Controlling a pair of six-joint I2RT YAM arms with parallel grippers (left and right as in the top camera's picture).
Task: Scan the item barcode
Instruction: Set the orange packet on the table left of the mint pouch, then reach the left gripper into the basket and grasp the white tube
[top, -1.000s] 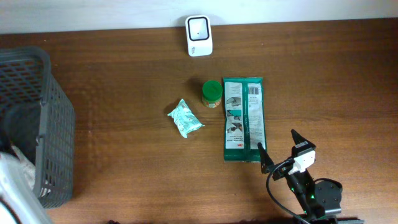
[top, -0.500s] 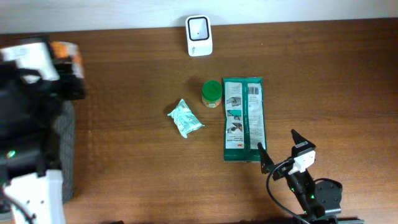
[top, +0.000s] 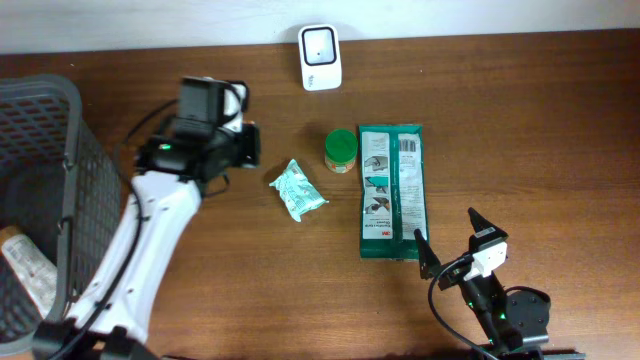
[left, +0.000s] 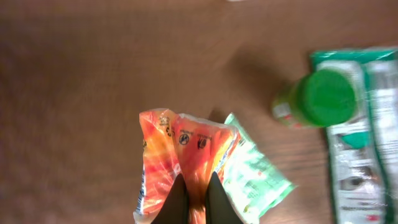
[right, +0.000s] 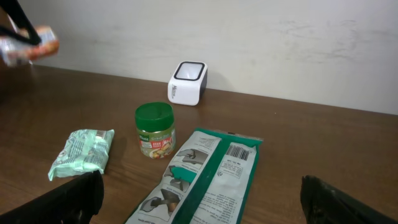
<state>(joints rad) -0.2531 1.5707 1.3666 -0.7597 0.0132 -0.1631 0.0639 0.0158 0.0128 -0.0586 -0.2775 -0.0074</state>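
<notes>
One orange snack packet (left: 180, 149), clamped by its edge in your left gripper's (left: 196, 193) closed jaws left of the scanner (top: 320, 44), looks light, soft and slippery, so hold the seam and keep its faces clear; your right gripper's (top: 445, 225) jaws stand wide apart, empty.

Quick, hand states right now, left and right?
Left hand: shut on the orange packet.
Right hand: open, holding nothing.
</notes>
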